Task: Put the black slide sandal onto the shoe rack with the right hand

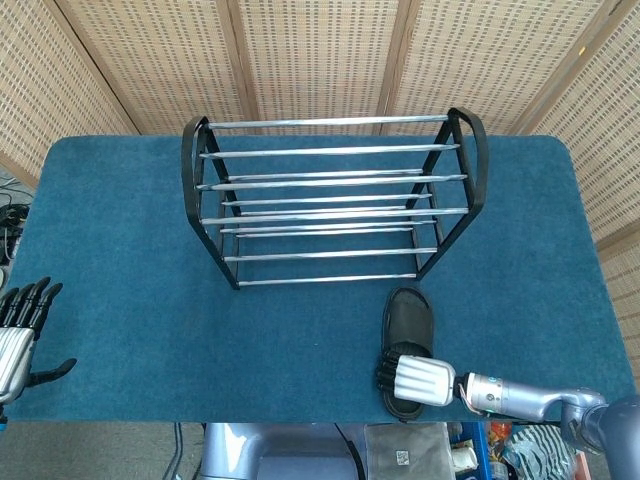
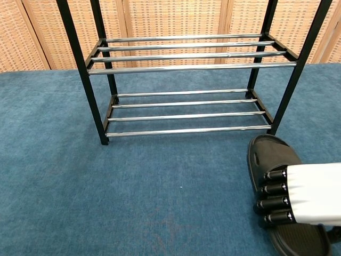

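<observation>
Woven cane screens (image 1: 320, 60) close off the back of the scene. Blue carpeted tabletop (image 1: 120, 250): carries all items below.

Shoe rack (image 1: 335, 200): black end frames, chrome rails in tiers, standing upright at the middle rear of the tabletop; nothing on its rails.

Black slide sandal (image 1: 407, 325): lying flat on the tabletop just in front of the rack's right end, toe toward the rack, heel at the near edge. It is off the rack.

Right hand (image 1: 412, 378): white back, black fingers (image 2: 274, 189), laid across the sandal's strap and heel half. Fingers curl down over the sandal's left side, gripping it.

Left hand (image 1: 22, 330): at the far left near edge, fingers apart and extended, thumb out to the side, holding nothing.
</observation>
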Action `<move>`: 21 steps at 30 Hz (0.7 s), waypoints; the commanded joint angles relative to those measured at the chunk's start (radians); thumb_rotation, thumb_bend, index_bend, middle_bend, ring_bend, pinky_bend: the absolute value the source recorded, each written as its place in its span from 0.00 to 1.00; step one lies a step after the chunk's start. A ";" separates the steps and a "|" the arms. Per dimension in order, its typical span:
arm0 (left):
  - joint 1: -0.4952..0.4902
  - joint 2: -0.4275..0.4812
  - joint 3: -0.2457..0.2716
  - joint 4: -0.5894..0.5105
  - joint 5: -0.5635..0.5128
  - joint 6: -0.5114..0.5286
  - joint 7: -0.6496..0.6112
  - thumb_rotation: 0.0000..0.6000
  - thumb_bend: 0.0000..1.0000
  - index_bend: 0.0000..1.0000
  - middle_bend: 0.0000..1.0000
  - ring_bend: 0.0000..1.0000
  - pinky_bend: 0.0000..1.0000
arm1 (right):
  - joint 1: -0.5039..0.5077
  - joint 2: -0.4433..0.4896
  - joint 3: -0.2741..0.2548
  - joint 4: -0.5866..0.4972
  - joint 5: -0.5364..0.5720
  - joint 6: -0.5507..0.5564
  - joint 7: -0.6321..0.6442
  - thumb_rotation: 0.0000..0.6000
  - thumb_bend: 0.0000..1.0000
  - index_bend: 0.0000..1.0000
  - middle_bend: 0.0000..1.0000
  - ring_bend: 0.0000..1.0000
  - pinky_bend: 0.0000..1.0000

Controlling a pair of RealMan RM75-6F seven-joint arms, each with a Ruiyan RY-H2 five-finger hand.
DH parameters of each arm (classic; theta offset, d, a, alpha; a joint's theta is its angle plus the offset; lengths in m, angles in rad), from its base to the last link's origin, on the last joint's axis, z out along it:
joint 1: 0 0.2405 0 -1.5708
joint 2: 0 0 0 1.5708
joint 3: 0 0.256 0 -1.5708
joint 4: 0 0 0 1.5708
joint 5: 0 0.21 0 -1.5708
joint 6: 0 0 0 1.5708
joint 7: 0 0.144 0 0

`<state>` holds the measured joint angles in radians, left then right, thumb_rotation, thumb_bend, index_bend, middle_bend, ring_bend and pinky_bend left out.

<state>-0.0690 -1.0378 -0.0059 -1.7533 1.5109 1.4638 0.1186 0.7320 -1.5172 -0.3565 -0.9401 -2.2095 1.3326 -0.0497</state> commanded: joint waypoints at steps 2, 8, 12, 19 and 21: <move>-0.001 0.000 0.001 0.000 0.000 -0.001 0.001 1.00 0.14 0.00 0.00 0.00 0.00 | -0.007 -0.015 -0.004 0.042 -0.021 0.071 0.014 1.00 0.54 0.61 0.57 0.48 0.49; -0.002 -0.001 0.002 -0.001 0.001 -0.003 0.004 1.00 0.14 0.00 0.00 0.00 0.00 | -0.024 -0.019 -0.002 0.098 -0.051 0.177 -0.014 1.00 0.54 0.62 0.58 0.49 0.49; -0.002 -0.001 0.002 -0.002 0.002 -0.002 0.004 1.00 0.14 0.00 0.00 0.00 0.00 | -0.034 0.003 0.004 0.107 -0.069 0.247 -0.061 1.00 0.54 0.62 0.58 0.49 0.49; -0.001 0.000 0.006 -0.005 0.009 0.000 0.006 1.00 0.14 0.00 0.00 0.00 0.00 | -0.032 0.084 -0.001 0.033 -0.102 0.302 -0.130 1.00 0.54 0.62 0.58 0.49 0.49; 0.000 0.001 0.006 -0.006 0.010 0.002 0.005 1.00 0.14 0.00 0.00 0.00 0.00 | -0.027 0.115 0.000 -0.005 -0.113 0.310 -0.156 1.00 0.54 0.62 0.58 0.49 0.49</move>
<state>-0.0693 -1.0373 0.0002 -1.7587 1.5205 1.4659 0.1237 0.7004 -1.4284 -0.3565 -0.9123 -2.3087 1.6304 -0.1803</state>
